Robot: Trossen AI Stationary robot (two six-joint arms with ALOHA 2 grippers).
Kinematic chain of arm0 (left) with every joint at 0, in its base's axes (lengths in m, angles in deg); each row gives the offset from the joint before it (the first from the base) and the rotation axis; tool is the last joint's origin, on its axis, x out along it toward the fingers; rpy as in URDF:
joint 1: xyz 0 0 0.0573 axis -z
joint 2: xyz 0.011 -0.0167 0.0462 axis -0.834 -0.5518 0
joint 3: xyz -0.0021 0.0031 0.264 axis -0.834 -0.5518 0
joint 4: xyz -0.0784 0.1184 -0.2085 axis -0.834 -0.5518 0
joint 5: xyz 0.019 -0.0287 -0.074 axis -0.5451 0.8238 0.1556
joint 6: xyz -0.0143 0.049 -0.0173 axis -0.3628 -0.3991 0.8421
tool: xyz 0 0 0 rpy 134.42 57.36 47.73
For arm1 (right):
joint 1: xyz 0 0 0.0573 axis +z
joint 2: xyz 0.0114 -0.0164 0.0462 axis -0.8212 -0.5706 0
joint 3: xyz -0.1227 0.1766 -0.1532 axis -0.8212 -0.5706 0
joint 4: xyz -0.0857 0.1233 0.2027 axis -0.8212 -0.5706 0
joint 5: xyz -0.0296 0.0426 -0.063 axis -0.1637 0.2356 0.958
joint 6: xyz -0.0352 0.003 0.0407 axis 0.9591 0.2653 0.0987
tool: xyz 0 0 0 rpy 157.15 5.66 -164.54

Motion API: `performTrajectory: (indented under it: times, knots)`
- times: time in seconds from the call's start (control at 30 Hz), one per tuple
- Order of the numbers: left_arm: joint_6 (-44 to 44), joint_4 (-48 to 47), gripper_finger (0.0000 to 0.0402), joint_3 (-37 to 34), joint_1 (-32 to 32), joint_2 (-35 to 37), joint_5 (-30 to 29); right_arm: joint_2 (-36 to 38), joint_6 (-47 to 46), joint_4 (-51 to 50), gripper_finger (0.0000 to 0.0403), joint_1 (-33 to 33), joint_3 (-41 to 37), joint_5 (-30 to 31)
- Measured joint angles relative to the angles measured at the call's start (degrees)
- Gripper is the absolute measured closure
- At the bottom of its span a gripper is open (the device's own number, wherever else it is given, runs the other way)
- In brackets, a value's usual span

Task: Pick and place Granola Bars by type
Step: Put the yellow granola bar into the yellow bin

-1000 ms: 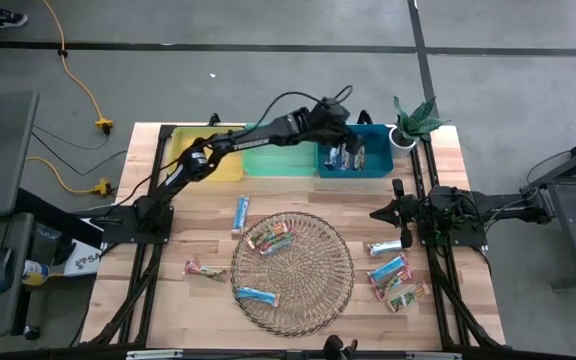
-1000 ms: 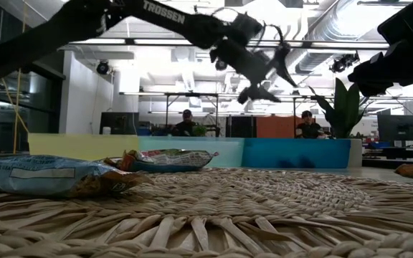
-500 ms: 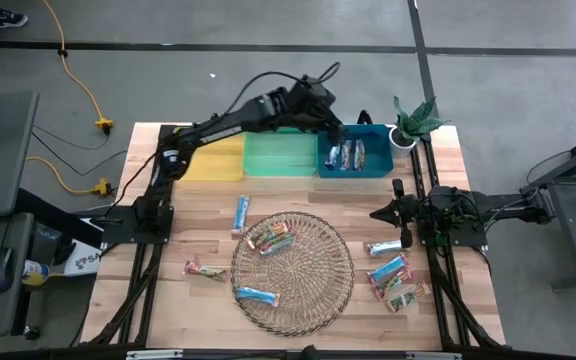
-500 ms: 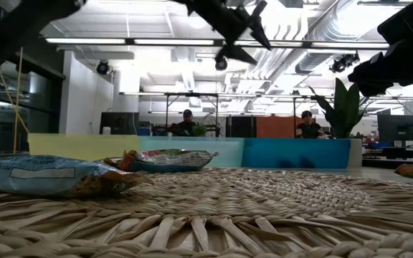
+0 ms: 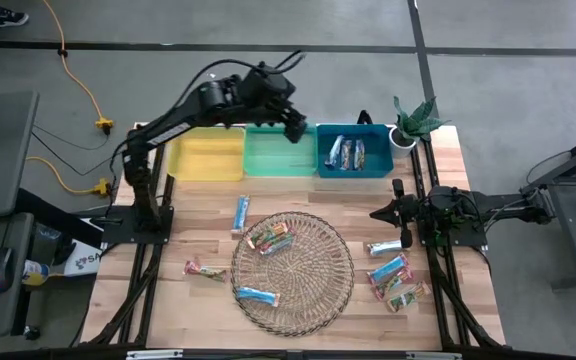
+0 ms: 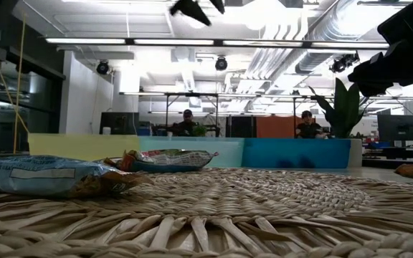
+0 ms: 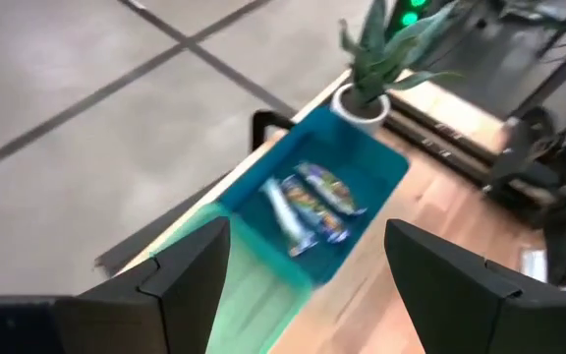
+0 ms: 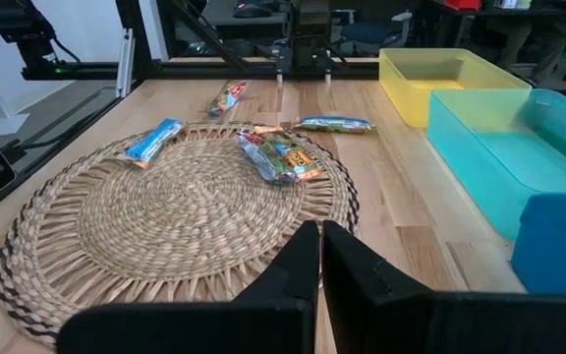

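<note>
Hovering open and empty over green bin (image 5: 279,156) at bench's far edge: left gripper (image 5: 294,128); right gripper (image 5: 379,212) closed, parked at right edge

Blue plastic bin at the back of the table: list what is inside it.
The blue plastic bin holds at least three silvery-blue wrapped granola bars lying side by side on its floor. Nothing else shows inside; anything beneath the bars is hidden.

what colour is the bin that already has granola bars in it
Blue: the blue bin beside the potted plant, clearest in the high view.
</note>
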Motion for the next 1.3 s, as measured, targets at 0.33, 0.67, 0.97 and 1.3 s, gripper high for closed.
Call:
performTrajectory:
  times: [0.33, 0.67, 0.97, 1.3]
  knots:
    - [3.88, -15.0, 0.0133, -0.04, 4.24, 8.69, -12.88, 0.0, 0.0, 0.0, 0.0402, 0.0, 0.02, 0.0]
    - [17.65, -28.65, 0.0133, -0.95, 11.78, 14.47, -25.78, 0.0, 0.0, 0.02, 0.0402, -0.02, 0.09, 0.0]
    - [22.2, -22.36, 0.0133, -24.31, 19.48, 22.37, -22.88, 0.0, 0.0, 0.04, 0.0402, -0.02, 0.09, 0.03]
    - [22.96, 10.45, 0.0133, -54.81, 22.61, 25.87, -5.09, 0.0, 0.0, 0.02, 0.0402, -0.01, 0.09, 0.0]
